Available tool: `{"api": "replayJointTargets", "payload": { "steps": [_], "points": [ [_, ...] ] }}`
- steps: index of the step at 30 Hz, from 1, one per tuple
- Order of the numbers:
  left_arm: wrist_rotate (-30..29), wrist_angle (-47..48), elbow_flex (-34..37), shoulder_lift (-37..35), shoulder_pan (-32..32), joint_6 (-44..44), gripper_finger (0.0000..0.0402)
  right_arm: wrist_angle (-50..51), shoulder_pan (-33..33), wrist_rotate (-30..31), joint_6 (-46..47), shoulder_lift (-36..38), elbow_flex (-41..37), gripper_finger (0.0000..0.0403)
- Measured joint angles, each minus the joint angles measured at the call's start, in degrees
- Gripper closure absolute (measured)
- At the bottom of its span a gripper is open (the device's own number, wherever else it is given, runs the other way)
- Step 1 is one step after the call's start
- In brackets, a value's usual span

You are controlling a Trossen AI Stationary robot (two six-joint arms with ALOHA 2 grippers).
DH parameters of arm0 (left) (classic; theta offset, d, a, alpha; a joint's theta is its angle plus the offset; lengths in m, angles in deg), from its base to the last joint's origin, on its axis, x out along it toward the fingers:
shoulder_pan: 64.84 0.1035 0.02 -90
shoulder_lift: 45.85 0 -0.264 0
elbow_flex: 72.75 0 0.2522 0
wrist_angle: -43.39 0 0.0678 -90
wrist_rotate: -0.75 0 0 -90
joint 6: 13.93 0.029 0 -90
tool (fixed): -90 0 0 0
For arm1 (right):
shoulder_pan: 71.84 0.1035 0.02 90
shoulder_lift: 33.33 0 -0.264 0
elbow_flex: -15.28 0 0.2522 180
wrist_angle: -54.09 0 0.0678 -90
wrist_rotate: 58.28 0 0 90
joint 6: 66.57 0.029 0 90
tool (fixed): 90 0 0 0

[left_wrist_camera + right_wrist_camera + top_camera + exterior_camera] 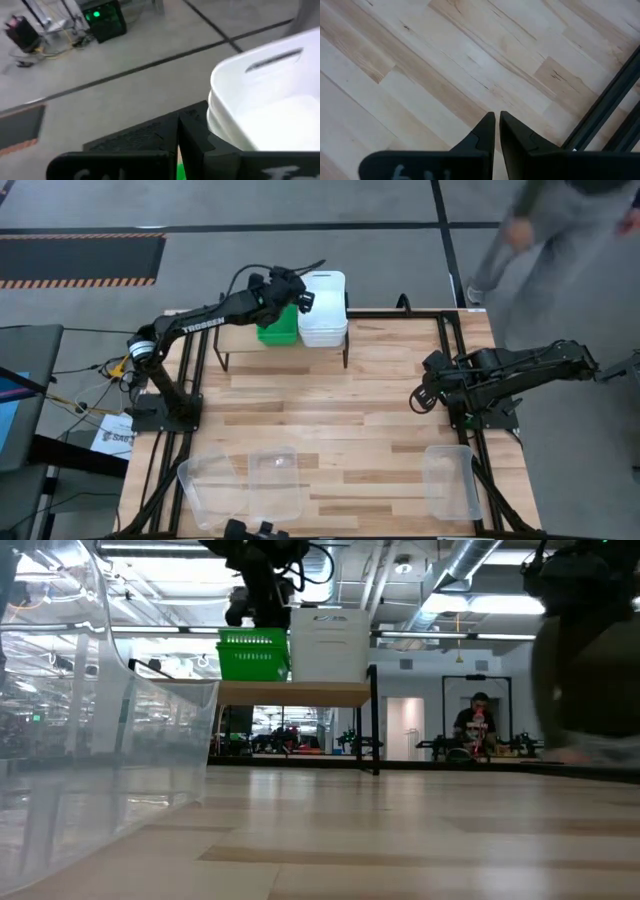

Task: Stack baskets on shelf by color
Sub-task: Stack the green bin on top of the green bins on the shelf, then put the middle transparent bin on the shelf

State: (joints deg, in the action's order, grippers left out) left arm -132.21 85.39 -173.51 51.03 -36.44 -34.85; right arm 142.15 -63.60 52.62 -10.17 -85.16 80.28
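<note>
Left hand (297, 292) closed above green basket (277, 330), shelf (293, 693)

The left arm reaches out long across the far side, its left gripper (290, 288) held high with fingers pressed together. The right arm sits folded low at the right edge — its right gripper (497, 131) points downward, fingertips nearly touching, holding nothing.

Baskets: green and white on shelf, three clear ones on table.
Green basket (277, 326) and white basket stack (323, 308) sit upright, side by side and touching, on the light-wood shelf (240, 356) at the table's far edge. Clear baskets lie at the near edge: two (211, 485) (275, 480) close together left, one (450, 478) well apart right.
</note>
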Motion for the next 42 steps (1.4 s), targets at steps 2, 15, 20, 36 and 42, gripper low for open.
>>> {"api": "replayJointTargets", "payload": {
  "steps": [2, 15, 20, 36, 42],
  "points": [
    [2.0, -0.4, 0.2, -0.4, 1.3, 0.0, 0.0401, 0.0, 0.0, 0.0, -0.1, 0.0, 0.0, 0.0351],
    [26.8, 12.2, -9.4, -10.3, -3.3, 9.1, 0.0401, 0.0, 0.0, -0.2, 0.0, 0.0, 0.0, 0.0351],
    [36.2, 28.3, -10.2, -16.9, -10.5, 2.7, 0.0388, 0.0, -0.1, -0.2, -0.4, 0.0, 0.0, 0.0351],
    [26.6, 41.9, -2.8, -9.7, -45.4, -21.0, 0.0178, -1.5, 0.0, -1.4, -3.0, 0.0, 0.0, 0.0351],
    [34.4, 32.9, 6.6, -6.7, -45.6, -15.9, 0.0187, -1.5, 0.0, -1.5, -3.8, 0.0, 0.0, 0.0351]
  ]
}}
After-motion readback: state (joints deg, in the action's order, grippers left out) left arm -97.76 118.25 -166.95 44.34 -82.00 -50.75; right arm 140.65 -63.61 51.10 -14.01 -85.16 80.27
